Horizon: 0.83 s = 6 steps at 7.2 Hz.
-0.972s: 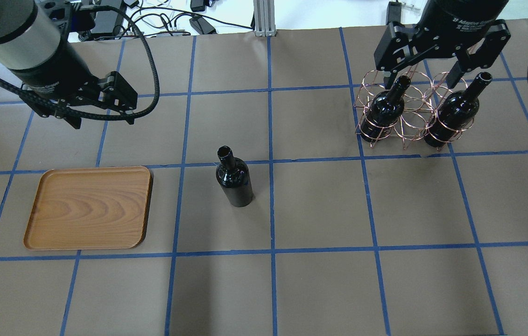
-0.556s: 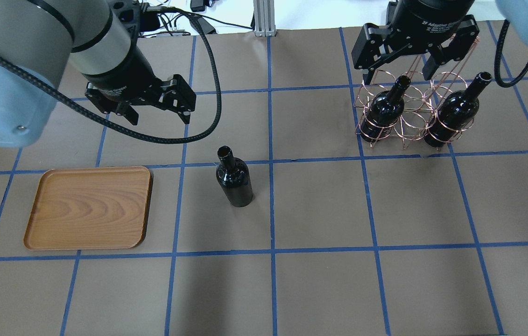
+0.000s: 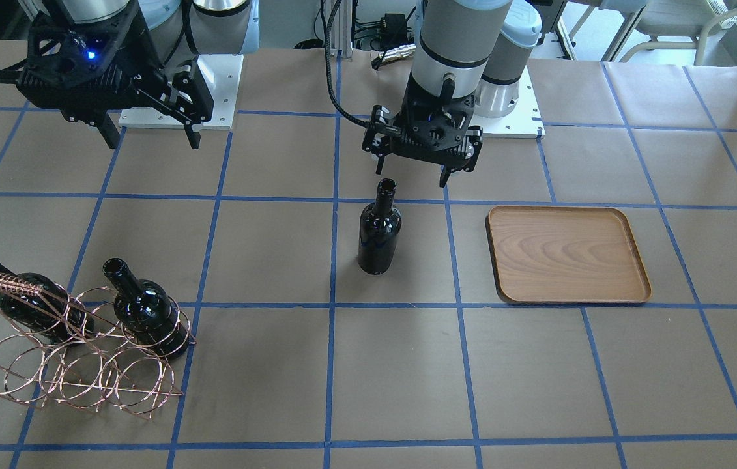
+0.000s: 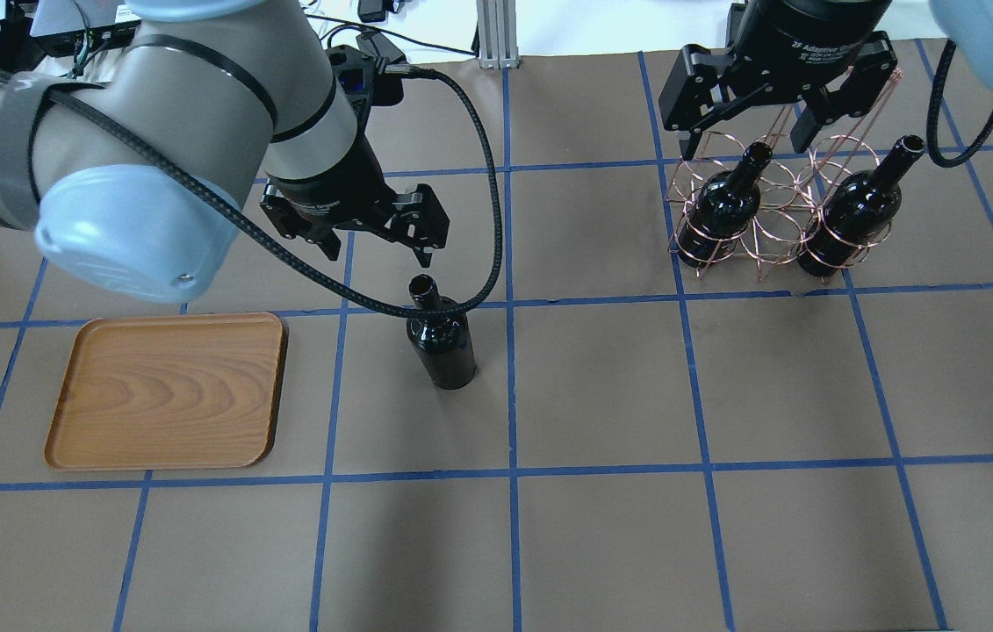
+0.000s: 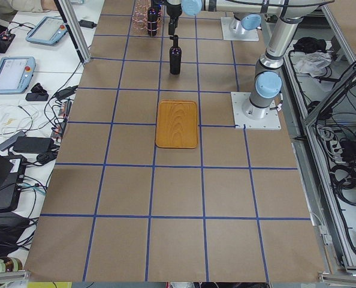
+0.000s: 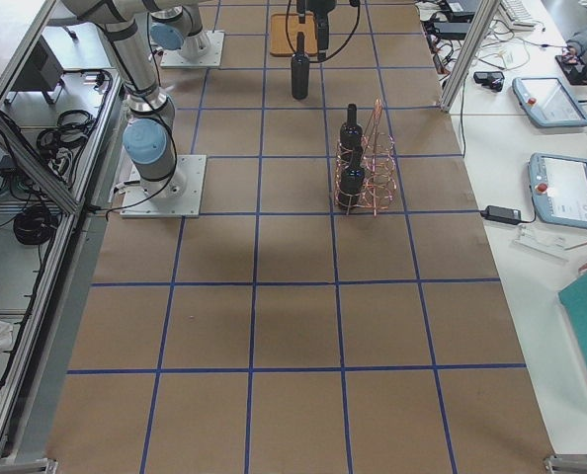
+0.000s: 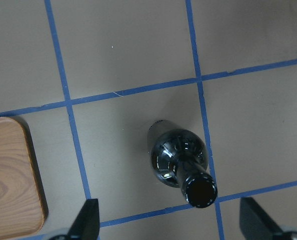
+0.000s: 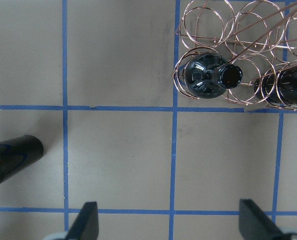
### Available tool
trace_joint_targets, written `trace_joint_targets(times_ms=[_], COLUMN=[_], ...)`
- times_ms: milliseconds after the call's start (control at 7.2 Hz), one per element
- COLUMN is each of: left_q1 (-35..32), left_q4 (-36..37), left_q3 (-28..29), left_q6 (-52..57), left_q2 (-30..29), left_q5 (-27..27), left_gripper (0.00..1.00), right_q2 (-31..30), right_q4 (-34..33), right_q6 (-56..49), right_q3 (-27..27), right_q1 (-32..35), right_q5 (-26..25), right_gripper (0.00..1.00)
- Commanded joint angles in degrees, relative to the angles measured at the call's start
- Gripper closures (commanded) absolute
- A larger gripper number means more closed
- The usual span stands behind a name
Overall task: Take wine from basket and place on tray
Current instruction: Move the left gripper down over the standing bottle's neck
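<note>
Standing upright on the table between the basket and the tray, the bottle is just ahead of the left gripper. That nearer gripper's jaws are spread wide, probably slightly above the neck. The right gripper, spread too, hangs by the basket.

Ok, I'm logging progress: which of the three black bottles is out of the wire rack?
The glossy black glass bottle standing alone mid-table, near the left gripper; the other two sit in the rose-gold wire rack.
</note>
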Motion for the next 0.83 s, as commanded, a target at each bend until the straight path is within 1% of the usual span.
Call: trace_joint_targets(times_ms=[0, 139, 417, 556, 694], left_q1=[-1.8, -1.8, -1.8, -1.8, -1.8], left_q4=[3.1, 4.7, 5.0, 5.0, 4.8], left_q3=[-1.1, -2.5, -3.4, -3.4, -3.4], left_q6=[0.0, 0.5, 0.9, 0.9, 0.9], left_q2=[-3.1, -4.2, -4.8, -4.8, -4.7], left_q5=[0.0, 0.1, 0.2, 0.1, 0.1], left_gripper=[0.00, 0.05, 0.16, 0.17, 0.30], right_q2=[0.0, -0.1, 0.0, 0.1, 0.1], right_q4=[0.0, 0.0, -0.3, -0.4, -0.5], right_q6=[0.0, 0.0, -0.1, -0.1, -0.2], right_q3=[0.0, 0.1, 0.1, 0.1, 0.1], right_q1=[-0.1, -0.1, -0.1, -0.1, -0.1], right_q5=[-0.1, -0.1, -0.1, -0.1, -0.2], right_gripper=[0.00, 0.00, 0.00, 0.00, 0.00])
